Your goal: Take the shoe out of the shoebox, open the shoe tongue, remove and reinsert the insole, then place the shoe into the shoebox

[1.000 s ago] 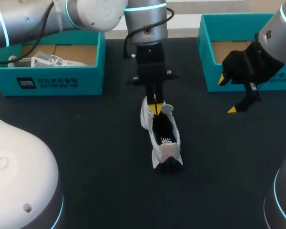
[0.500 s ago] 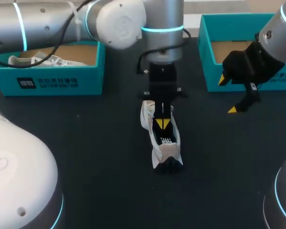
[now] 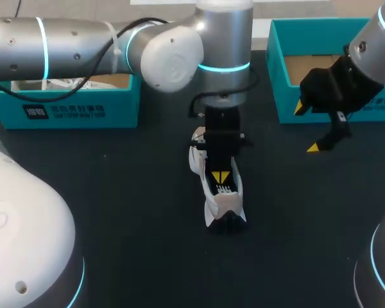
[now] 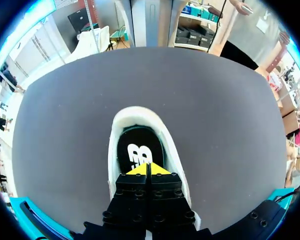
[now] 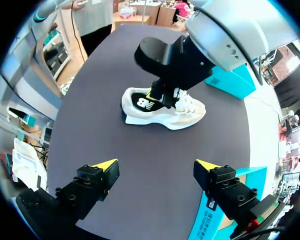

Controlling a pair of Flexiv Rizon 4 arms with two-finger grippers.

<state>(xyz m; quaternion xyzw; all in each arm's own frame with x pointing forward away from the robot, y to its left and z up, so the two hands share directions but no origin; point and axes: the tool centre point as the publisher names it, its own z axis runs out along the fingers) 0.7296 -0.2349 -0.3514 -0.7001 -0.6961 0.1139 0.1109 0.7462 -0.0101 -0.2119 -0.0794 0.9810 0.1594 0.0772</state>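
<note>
A white shoe [image 3: 213,192] lies on its sole in the middle of the black table, heel toward the near edge. My left gripper [image 3: 220,176] points down into its opening, fingers shut with nothing seen between them. In the left wrist view the gripper's tips [image 4: 148,169] sit just over the black insole [image 4: 135,150] inside the shoe [image 4: 119,131]; contact cannot be told. My right gripper [image 3: 306,127] hangs open to the right of the shoe, in front of the right box. From the right wrist view the right gripper [image 5: 155,165] is well clear of the shoe [image 5: 185,114].
A teal shoebox [image 3: 70,106] at the back left holds another white shoe [image 3: 67,82]. A second teal shoebox [image 3: 283,77] stands at the back right, behind my right gripper. Bare black tabletop [image 3: 128,212] lies on both sides of the shoe.
My left gripper has moved down into the shoe's opening, staying shut. The left arm swung further over the table. The right arm has kept still.
</note>
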